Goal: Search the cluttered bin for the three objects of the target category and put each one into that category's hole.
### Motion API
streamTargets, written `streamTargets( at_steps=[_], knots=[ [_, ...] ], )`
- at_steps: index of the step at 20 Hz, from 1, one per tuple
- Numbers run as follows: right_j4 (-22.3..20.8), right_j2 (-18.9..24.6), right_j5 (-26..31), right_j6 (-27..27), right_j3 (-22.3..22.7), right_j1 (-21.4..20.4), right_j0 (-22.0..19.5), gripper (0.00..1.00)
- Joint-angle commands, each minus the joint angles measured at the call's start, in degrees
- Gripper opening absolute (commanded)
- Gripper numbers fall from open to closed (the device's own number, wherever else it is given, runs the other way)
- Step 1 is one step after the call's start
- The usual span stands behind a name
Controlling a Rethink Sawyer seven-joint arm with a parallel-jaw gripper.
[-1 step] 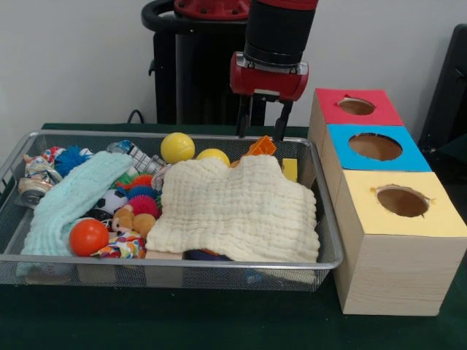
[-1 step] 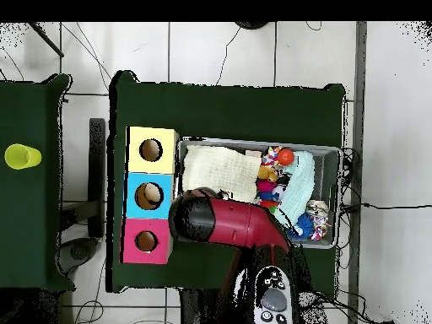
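Front view shows gripper (image 1: pixel 262 125) empty, fingers apart, above bin (image 1: pixel 330 248) beside red box (image 1: pixel 325 106); blue box (image 2: pixel 133 180) hole probably already holds one item.

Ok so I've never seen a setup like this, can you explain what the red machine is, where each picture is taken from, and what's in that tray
The red and black machine is a robot arm. Its end effector, open and holding nothing, hangs over the far edge of a wire mesh bin. One picture looks across the table at the robot; the other looks straight down from above. The bin holds a cream cloth, a light blue cloth, an orange ball, a yellow ball and other small toys. Beside the bin stands a wooden box with three holes, topped red, blue and yellow.
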Motion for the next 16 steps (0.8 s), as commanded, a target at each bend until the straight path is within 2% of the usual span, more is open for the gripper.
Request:
streamTargets(
  at_steps=[1, 5, 11, 16],
  knots=[
    [-1.14, 2.02, 6.17, 4.77, -10.13, 4.68, -1.39, 1.0],
    [-1.06, 2.78, 7.02, 3.93, -12.81, 6.41, -2.25, 1.0],
    [-0.7, 3.68, 5.41, 4.54, -12.24, 7.32, -2.79, 1.0],
    [-1.34, -0.1, 12.27, 5.47, -16.21, 6.46, -0.62, 1.0]
  ],
)
